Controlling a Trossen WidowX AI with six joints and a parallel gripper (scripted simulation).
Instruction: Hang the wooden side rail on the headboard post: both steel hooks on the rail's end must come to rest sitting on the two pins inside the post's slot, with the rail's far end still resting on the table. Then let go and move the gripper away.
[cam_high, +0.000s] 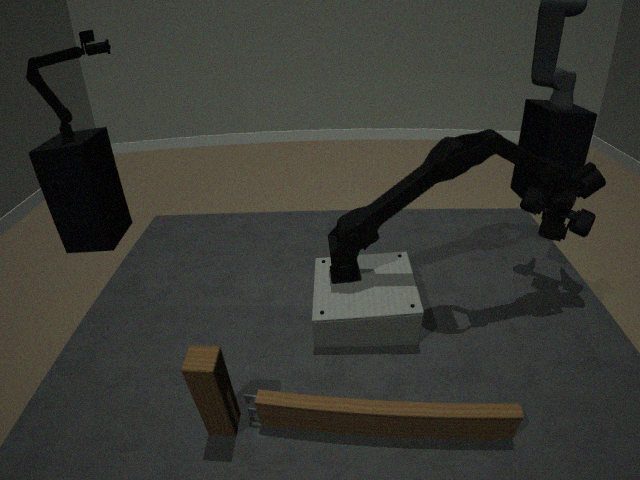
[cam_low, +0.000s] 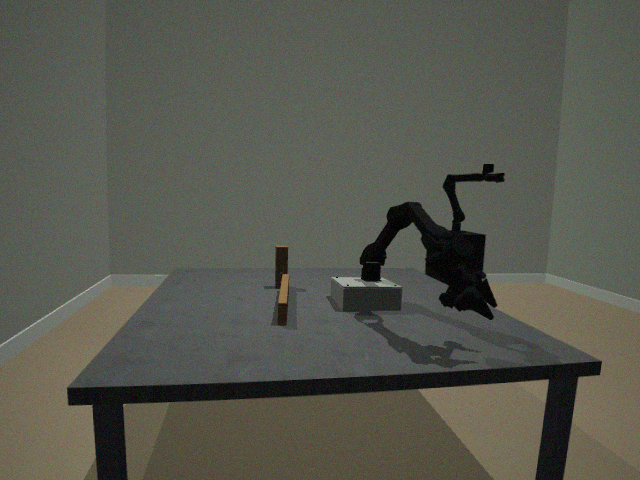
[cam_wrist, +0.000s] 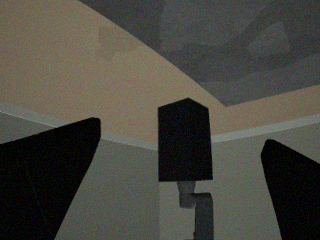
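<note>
The wooden headboard post (cam_high: 206, 392) (cam_low: 281, 260) stands upright on the table. Its slot side faces the rail; the pins inside cannot be made out. The wooden side rail (cam_high: 387, 421) (cam_low: 282, 314) lies along the table on its narrow edge, unheld. The steel hooks (cam_high: 251, 411) on its near-post end point toward the post, with a small gap between, so they are outside the slot. My gripper (cam_low: 493, 312) (cam_wrist: 185, 139) is open and empty, raised above the table on the far side of the arm's base from the rail. Its two dark fingers stand wide apart in the wrist view.
The arm's pale base block (cam_high: 367, 333) (cam_low: 372, 298) stands on the table (cam_high: 129, 310) (cam_low: 180, 351) between the rail and the gripper. Beyond the table, a black pedestal (cam_high: 82, 196) bears another arm, and a second pedestal (cam_high: 555, 124) (cam_wrist: 185, 145) bears a grey one.
</note>
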